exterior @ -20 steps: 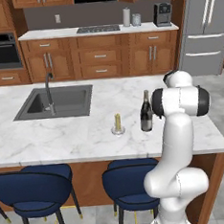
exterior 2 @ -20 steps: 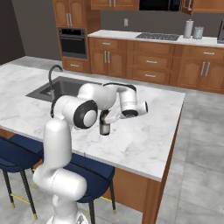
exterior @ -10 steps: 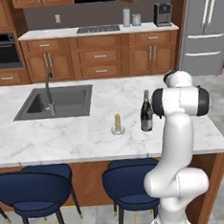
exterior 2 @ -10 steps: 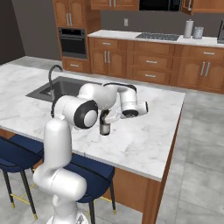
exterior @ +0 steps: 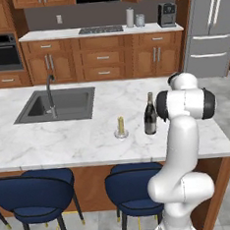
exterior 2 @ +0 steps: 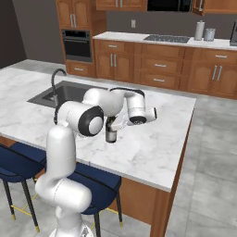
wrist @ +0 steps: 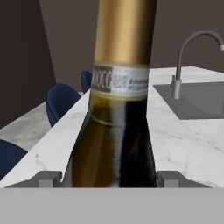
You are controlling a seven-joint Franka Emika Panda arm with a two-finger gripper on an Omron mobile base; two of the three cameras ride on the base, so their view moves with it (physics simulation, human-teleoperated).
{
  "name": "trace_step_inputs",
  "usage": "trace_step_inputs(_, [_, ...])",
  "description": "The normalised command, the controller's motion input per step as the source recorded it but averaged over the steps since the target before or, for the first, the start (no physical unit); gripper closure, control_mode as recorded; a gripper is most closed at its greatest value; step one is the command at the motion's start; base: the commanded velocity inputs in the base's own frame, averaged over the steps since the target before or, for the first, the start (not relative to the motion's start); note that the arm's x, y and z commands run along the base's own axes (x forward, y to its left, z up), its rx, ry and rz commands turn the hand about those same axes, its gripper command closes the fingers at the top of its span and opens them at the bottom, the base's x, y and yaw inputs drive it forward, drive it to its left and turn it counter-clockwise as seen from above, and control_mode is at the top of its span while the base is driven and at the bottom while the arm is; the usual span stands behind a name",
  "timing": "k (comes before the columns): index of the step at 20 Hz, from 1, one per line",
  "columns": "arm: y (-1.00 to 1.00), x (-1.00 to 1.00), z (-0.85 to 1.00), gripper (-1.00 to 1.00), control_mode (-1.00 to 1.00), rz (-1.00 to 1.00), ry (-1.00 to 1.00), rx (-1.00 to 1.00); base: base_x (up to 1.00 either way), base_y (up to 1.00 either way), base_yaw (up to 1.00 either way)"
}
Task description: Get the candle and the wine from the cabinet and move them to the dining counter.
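Your arm is glossy white, built of rounded tubular links with black bands at the joints; behind the claw sits a bulbous white wrist.

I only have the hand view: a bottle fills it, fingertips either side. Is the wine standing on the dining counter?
Observer: Yes. The wine stands upright on the dining counter, near its stool-side edge.
Operator: Where is the candle?
Observer: The candle stands on the same counter, beside the wine on the sink side, apart from it.
Operator: Am I gripping the bottle?
Observer: Yes. The gripper is closed on the bottle, its fingertips against both sides of the body.
Operator: What is behind the wine?
Observer: The sink and the faucet, farther along the counter.
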Motion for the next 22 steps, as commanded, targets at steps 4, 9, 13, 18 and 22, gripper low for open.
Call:
trace_step_inputs(4, [0.00,0.00,0.00,-1.00,-1.00,0.00,0.00,0.00,0.00,0.00,0.00])
trace_step_inputs(9, [0.00,0.00,0.00,-1.00,-1.00,0.00,0.00,0.00,0.00,0.00,0.00])
trace_step_inputs(13, [-0.01,0.00,0.00,-1.00,-1.00,0.00,0.00,0.00,0.00,0.00,0.00])
trace_step_inputs(18, [-0.25,-0.07,0.00,-1.00,-1.00,-0.06,0.00,0.00,0.00,0.00,0.00])
trace_step_inputs(22, [-0.58,-0.23,0.01,-1.00,-1.00,-0.08,0.00,0.00,0.00,0.00,0.00])
